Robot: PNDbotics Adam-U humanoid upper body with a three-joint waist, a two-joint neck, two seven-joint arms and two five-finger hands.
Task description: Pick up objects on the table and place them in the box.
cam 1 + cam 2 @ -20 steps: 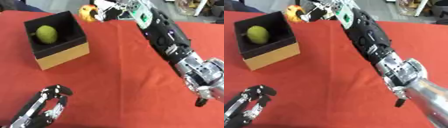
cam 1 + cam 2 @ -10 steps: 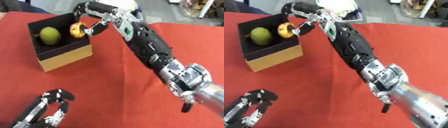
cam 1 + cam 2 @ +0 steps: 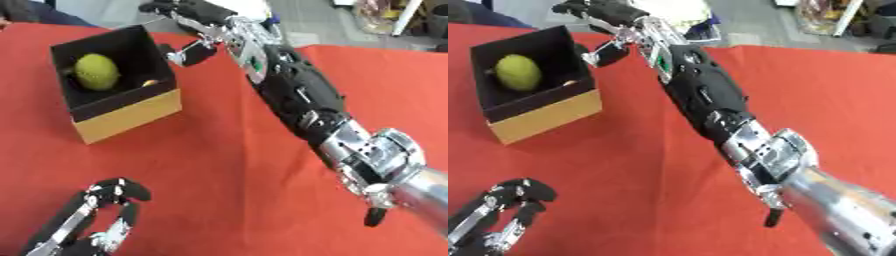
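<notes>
Right hand (image 3: 194,31) hangs by the box (image 3: 131,112), fingers spread, empty; lift clear without clipping its rim.

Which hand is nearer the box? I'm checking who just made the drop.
Right. The right hand hovers at the box's far right rim; the left hand rests near the lower left corner.

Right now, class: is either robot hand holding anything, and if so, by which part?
Nothing is held. The right hand is open beside the box; the left hand idles at the lower left, holding nothing.
</notes>
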